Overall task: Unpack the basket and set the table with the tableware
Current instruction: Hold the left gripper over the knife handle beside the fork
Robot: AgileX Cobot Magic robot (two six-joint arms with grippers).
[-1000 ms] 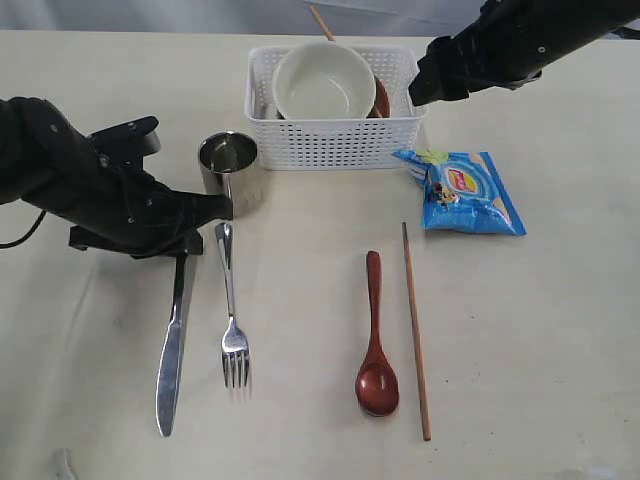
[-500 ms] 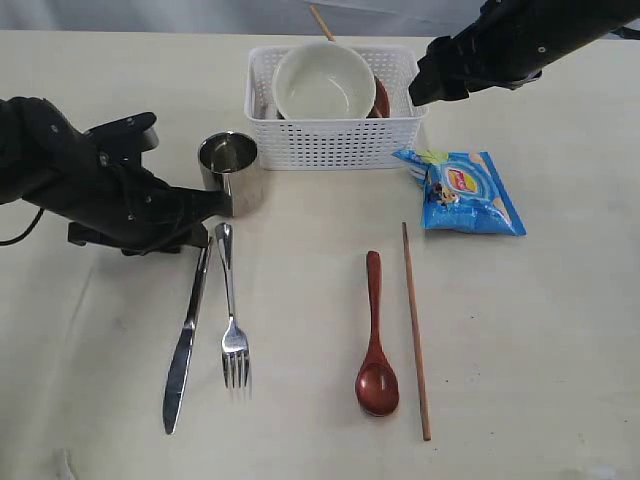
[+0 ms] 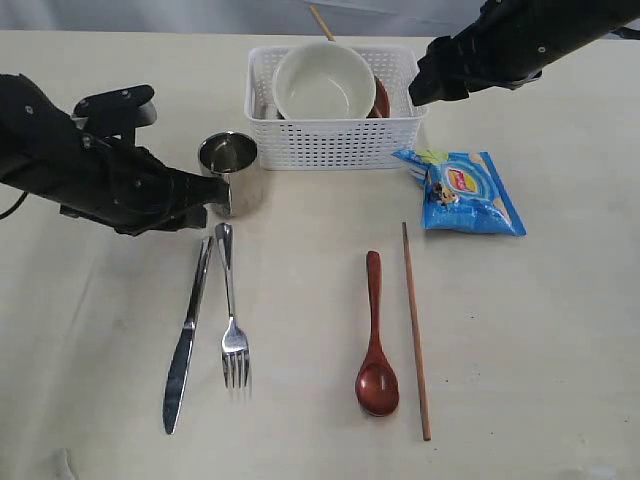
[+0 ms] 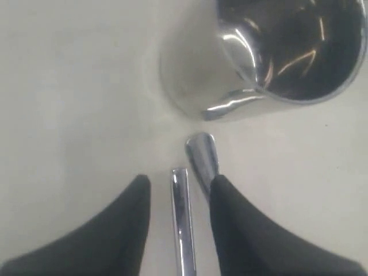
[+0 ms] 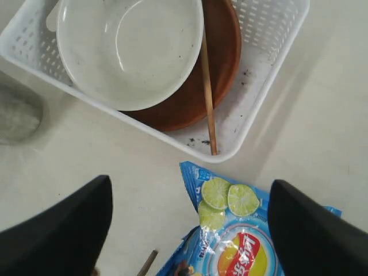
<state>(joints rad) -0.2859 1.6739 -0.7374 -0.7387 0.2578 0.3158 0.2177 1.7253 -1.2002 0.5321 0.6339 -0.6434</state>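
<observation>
The white basket at the back holds the cream bowl, the brown plate and one chopstick. On the table lie the knife, fork, wooden spoon and second chopstick; the steel cup stands behind them. My left gripper hovers open over the knife handle, its fingers clear of the steel. My right gripper is wide open above the basket's right corner, nothing held.
A blue chip bag lies right of the basket, under my right gripper. The fork's handle tip sits just beside the knife handle, close to the cup. The basket chopstick leans across the plate.
The knife's handle end has swung right and lies beside the fork. My left arm has pulled back and up from it. The right arm has not moved.
</observation>
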